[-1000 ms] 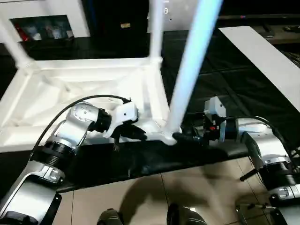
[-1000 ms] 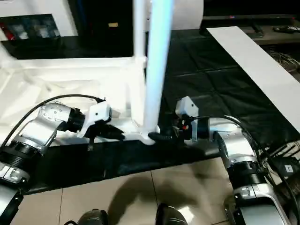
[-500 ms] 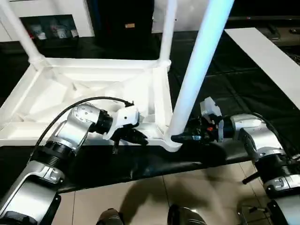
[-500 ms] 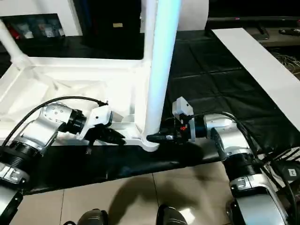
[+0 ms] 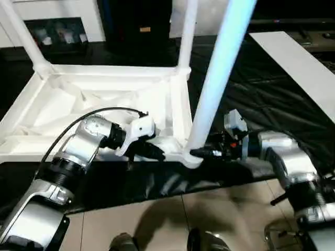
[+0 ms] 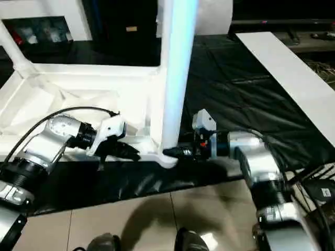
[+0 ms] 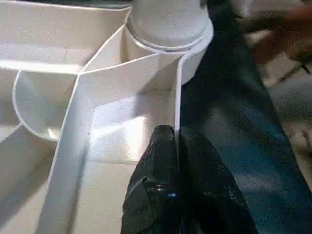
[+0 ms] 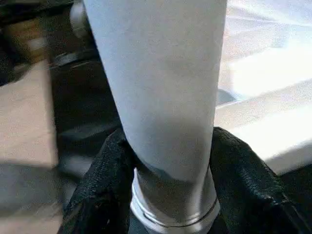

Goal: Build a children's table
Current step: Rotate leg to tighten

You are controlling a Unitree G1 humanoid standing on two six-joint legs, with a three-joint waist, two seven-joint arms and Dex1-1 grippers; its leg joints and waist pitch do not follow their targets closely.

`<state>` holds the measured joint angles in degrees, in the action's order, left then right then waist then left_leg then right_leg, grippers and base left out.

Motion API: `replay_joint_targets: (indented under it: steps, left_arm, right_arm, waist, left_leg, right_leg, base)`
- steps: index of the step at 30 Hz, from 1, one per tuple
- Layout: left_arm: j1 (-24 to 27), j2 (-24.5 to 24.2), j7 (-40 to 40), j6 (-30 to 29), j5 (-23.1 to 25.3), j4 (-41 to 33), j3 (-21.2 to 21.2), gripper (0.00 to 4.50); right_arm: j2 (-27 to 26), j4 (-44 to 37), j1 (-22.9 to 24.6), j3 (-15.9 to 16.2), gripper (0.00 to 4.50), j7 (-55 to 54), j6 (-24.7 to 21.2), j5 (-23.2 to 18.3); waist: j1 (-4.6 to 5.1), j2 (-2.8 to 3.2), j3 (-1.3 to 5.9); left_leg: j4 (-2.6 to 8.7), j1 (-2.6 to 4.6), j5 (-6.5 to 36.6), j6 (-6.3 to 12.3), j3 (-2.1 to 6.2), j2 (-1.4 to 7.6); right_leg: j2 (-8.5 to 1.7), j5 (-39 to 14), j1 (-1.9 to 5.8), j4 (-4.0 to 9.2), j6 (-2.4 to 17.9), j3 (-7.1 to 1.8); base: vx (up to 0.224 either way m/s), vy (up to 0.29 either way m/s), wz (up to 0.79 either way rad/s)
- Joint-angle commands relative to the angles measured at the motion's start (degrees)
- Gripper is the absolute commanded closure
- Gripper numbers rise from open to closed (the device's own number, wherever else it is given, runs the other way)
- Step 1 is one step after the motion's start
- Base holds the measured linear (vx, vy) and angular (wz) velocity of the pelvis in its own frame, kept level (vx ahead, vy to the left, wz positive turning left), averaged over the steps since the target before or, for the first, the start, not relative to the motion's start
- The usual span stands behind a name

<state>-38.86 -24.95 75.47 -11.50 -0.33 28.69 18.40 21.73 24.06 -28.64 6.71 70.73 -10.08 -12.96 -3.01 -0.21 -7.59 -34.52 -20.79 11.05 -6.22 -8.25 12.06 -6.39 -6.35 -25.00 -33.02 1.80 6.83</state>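
Black workbench (image 5: 251, 104) — both grippers grip the upturned children's table (image 5: 104, 99).

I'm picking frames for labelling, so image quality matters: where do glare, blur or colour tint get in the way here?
Left eye view: the near leg reads bluish. Left wrist view: the tabletop's ribs glare white, the background beyond its rim smears. Right wrist view: the floor behind that leg is blurred.

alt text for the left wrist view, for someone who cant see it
The left gripper, black, is shut on the thin side wall of the upside-down white table top. Just beyond, a round white leg sits in the corner socket, with the black-covered workbench alongside.
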Motion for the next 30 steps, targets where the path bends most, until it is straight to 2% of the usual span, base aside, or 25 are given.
replay_joint_targets:
  steps: [1,2,3,6,7,9,10,11,12,13,14,15,16,17,18,19,20,21,22,23,24,26,27,29,30]
  left_arm:
    - [-1.12,2.91,-5.18,-2.86,-0.54,-1.77,-0.99,4.5]
    - [-1.25,3.33,-5.93,-3.41,-0.55,-1.9,-1.18,4.5]
    - [-2.42,5.9,-10.73,-6.27,-0.38,-1.82,-2.34,4.5]
    - [-2.95,7.03,-12.82,-7.47,-0.18,-1.74,-2.92,4.5]
    - [-3.85,8.83,-16.23,-9.01,0.14,-1.12,-3.86,4.5]
    - [-4.86,11.05,-20.65,-10.68,0.55,-0.22,-4.9,4.5]
    - [-5.32,12.08,-22.85,-11.24,0.82,0.31,-5.27,4.5]
    - [-5.79,13.1,-25.21,-11.65,1.14,0.86,-5.56,4.5]
    - [-6.04,13.64,-26.25,-11.81,1.2,1.11,-5.76,4.5]
    - [-6.64,15.19,-29.16,-12.04,1.57,1.56,-6.36,4.5]
    - [-6.83,15.68,-30.06,-12.07,1.71,1.69,-6.57,4.5]
    - [-7.26,16.86,-31.84,-11.96,1.94,2.03,-6.89,4.5]
    - [-7.35,17.22,-32.01,-11.77,1.95,2.09,-6.82,4.5]
    - [-7.38,17.84,-32.2,-11.59,2.02,2.04,-6.66,4.5]
    - [-7.36,18.19,-32.15,-11.26,2.23,2.0,-6.39,4.5]
    - [-7.36,18.23,-32.13,-11.21,2.27,1.99,-6.34,4.5]
    - [-7.26,18.26,-32.07,-11.17,2.52,1.9,-6.15,4.5]
    - [-7.12,18.0,-31.88,-10.7,2.77,1.87,-5.84,4.5]
    - [-7.01,17.75,-31.75,-10.39,2.93,1.85,-5.64,4.5]
    - [-6.57,16.49,-30.67,-9.76,3.05,1.73,-5.43,4.5]
    - [-6.51,16.27,-30.47,-9.61,3.09,1.72,-5.38,4.5]
    - [-6.2,15.18,-29.25,-8.65,3.26,1.68,-5.12,4.5]
    - [-5.81,13.46,-27.35,-7.15,3.53,1.81,-4.78,4.5]
    - [-5.4,11.75,-25.5,-5.96,3.84,2.06,-4.45,4.5]
    - [-5.42,10.67,-25.09,-4.74,4.54,2.81,-4.22,4.5]
  right_arm:
    - [-3.75,-2.45,1.05,1.56,2.58,-7.12,-3.82,1.55]
    - [-4.95,-2.74,1.17,1.34,2.58,-9.68,-4.65,1.98]
    - [-8.92,-3.17,1.19,0.59,2.58,-17.93,-6.55,3.66]
    - [-10.55,-3.56,1.22,0.33,2.59,-21.48,-7.33,4.44]
    - [-13.25,-3.62,0.87,-0.07,2.59,-26.67,-8.82,5.32]
    - [-17.01,-3.08,0.13,-0.86,2.59,-34.09,-10.43,6.45]
    - [-19.03,-2.3,-0.45,-1.4,2.59,-37.94,-10.78,6.96]
    - [-21.01,-1.56,-1.02,-1.96,2.59,-41.67,-10.94,7.52]
    - [-21.89,-1.01,-1.35,-2.18,2.59,-43.47,-10.69,7.94]
    - [-24.4,0.75,-2.39,-3.17,2.59,-48.76,-9.88,8.97]
    - [-25.17,1.37,-2.75,-3.54,2.59,-50.44,-9.63,9.26]
    - [-27.04,3.43,-3.95,-4.75,2.59,-55.2,-9.0,9.86]
    - [-27.68,4.41,-4.53,-5.35,2.59,-56.91,-8.64,9.83]
    - [-29.13,6.02,-5.49,-6.95,2.59,-58.74,-7.57,8.59]
    - [-30.03,7.13,-6.23,-8.06,2.59,-59.94,-6.02,7.82]
    - [-30.15,7.28,-6.34,-8.19,2.03,-60.16,-5.78,7.76]
    - [-30.52,7.7,-6.74,-8.93,2.03,-60.73,-4.57,7.4]
    - [-30.75,7.89,-7.03,-9.44,2.03,-60.87,-3.94,7.43]
    - [-30.81,7.88,-7.15,-9.6,1.82,-60.96,-3.76,7.7]
    - [-29.75,7.64,-7.1,-9.83,1.71,-60.25,-3.12,8.09]
    - [-29.54,7.57,-7.06,-9.82,1.71,-60.05,-3.01,8.15]
    - [-28.31,7.04,-6.59,-9.63,1.46,-59.23,-2.47,8.56]
    - [-25.99,5.16,-4.99,-9.29,1.46,-56.79,-1.27,8.83]
    - [-23.39,2.7,-2.79,-8.86,1.32,-54.0,0.19,9.05]
    - [-22.21,0.05,-0.91,-9.11,1.2,-50.92,-0.34,7.46]
  waist:
    - [0.51,-0.45,4.73]
    - [0.57,-0.33,4.62]
    - [1.33,-0.48,4.44]
    - [2.26,-0.22,4.45]
    - [2.64,0.08,4.76]
    - [3.3,0.66,4.86]
    - [3.81,0.97,4.41]
    - [4.27,1.06,4.2]
    - [4.56,1.32,4.01]
    - [5.08,1.69,3.62]
    - [5.15,1.78,3.47]
    - [3.99,2.39,3.45]
    - [3.61,1.16,2.77]
    - [3.89,-1.27,2.94]
    - [4.96,-1.97,2.43]
    - [5.32,-0.57,3.47]
    - [5.71,0.54,4.1]
    - [5.03,3.03,5.05]
    - [5.26,2.54,4.49]
    - [4.23,-0.07,3.87]
    - [4.14,-1.04,3.37]
    - [4.01,-0.42,4.76]
    - [3.62,0.48,5.7]
    - [3.41,0.64,6.46]
    - [3.56,0.32,6.76]
  left_leg:
    - [4.26,-0.04,13.16,3.3,-1.05,-0.22]
    - [4.27,0.02,13.29,2.87,-0.97,-0.32]
    - [4.0,-0.11,14.77,1.9,-0.83,-0.75]
    - [3.55,0.16,16.9,1.81,-0.48,-1.13]
    - [3.71,0.13,16.59,2.19,-0.33,-0.93]
    - [4.28,-0.03,17.12,2.63,0.28,-0.07]
    - [4.85,-0.45,19.57,2.4,0.63,0.5]
    - [5.09,0.74,24.82,2.02,0.84,0.84]
    - [5.19,1.28,27.61,1.9,0.96,1.07]
    - [6.16,1.25,33.12,1.87,1.38,2.21]
    - [7.07,0.46,35.56,1.65,1.78,3.03]
    - [9.58,-0.29,40.57,0.93,2.33,4.95]
    - [10.03,0.79,42.23,0.49,1.17,4.2]
    - [3.04,6.07,33.65,0.36,-1.28,-2.01]
    - [-2.46,6.69,23.43,1.8,-1.98,-4.63]
    - [-1.72,4.85,21.75,2.8,-1.63,-3.94]
    - [-0.07,2.8,21.12,3.42,-0.85,-2.43]
    - [4.99,-3.12,25.88,3.04,3.48,3.47]
    - [7.17,0.44,28.02,4.02,3.98,4.13]
    - [4.63,1.94,28.36,0.92,1.13,-1.19]
    - [1.41,3.8,22.15,1.13,-0.3,-3.6]
    - [2.42,0.19,16.18,2.07,0.5,-2.61]
    - [3.57,-0.37,11.46,2.19,0.95,-1.2]
    - [3.53,-0.02,-0.01,4.68,0.47,-0.11]
    - [3.2,-0.21,-1.84,5.71,0.32,-0.3]
  right_leg:
    - [-1.36,-33.71,4.08,5.02,6.25,-1.86]
    - [-1.42,-35.1,3.94,5.24,5.49,-1.75]
    - [-1.39,-39.64,3.9,6.08,2.69,-0.99]
    - [-1.43,-43.71,3.87,7.75,-1.08,0.58]
    - [-1.43,-41.51,4.26,7.97,-1.11,0.93]
    - [-1.51,-35.58,4.7,7.57,1.29,1.33]
    - [-1.33,-33.8,4.89,7.34,1.92,1.66]
    - [-1.25,-34.49,4.5,8.05,1.73,2.43]
    - [-1.23,-34.4,4.47,8.24,1.62,2.85]
    - [-1.02,-32.45,5.3,7.3,1.36,3.24]
    - [-0.98,-30.24,6.1,5.54,1.41,2.76]
    - [-0.93,-22.04,7.4,-0.22,2.93,0.35]
    - [-0.66,-21.63,5.56,-0.38,3.74,-1.53]
    - [-0.66,-44.91,-0.05,9.34,-0.8,0.71]
    - [-1.26,-60.5,-1.59,13.9,-6.78,4.78]
    - [-2.0,-59.49,1.61,13.66,-8.91,6.1]
    - [-2.25,-54.06,4.57,13.08,-10.54,7.27]
    - [-3.51,-28.2,11.92,-1.26,-6.39,2.55]
    - [-2.49,-8.24,6.77,-0.7,0.61,-0.92]
    - [-2.12,-29.43,4.65,6.14,0.45,0.74]
    - [-2.98,-49.57,1.94,9.31,-2.79,2.04]
    - [-3.84,-49.12,5.65,7.72,-3.92,1.47]
    - [-3.71,-39.68,5.82,6.6,-1.76,0.57]
    - [-1.99,-13.69,4.68,3.06,9.02,-0.65]
    - [-1.6,-9.89,4.73,2.41,10.99,-0.85]
  base:
    - [0.0,0.0,0.0]
    - [0.0,0.0,0.0]
    - [0.0,0.0,0.0]
    - [0.0,0.0,0.0]
    - [0.0,0.0,0.0]
    - [0.0,0.0,0.0]
    - [0.0,0.0,0.0]
    - [0.0,0.0,0.0]
    - [0.0,0.0,0.0]
    - [0.0,0.0,0.0]
    - [0.0,0.0,0.0]
    - [0.0,0.0,0.0]
    - [0.0,0.0,0.0]
    - [0.0,0.0,0.0]
    - [0.07,-0.049,0.03]
    - [0.09,0.037,-0.31]
    - [0.09,0.037,-0.31]
    - [0.183,0.102,-0.39]
    - [0.123,0.033,-0.11]
    - [0.123,0.033,-0.11]
    - [0.115,0.017,0.14]
    - [0.142,0.038,-0.04]
    - [0.093,0.008,-0.04]
    - [0.072,-0.007,0.18]
    - [0.081,-0.012,0.09]
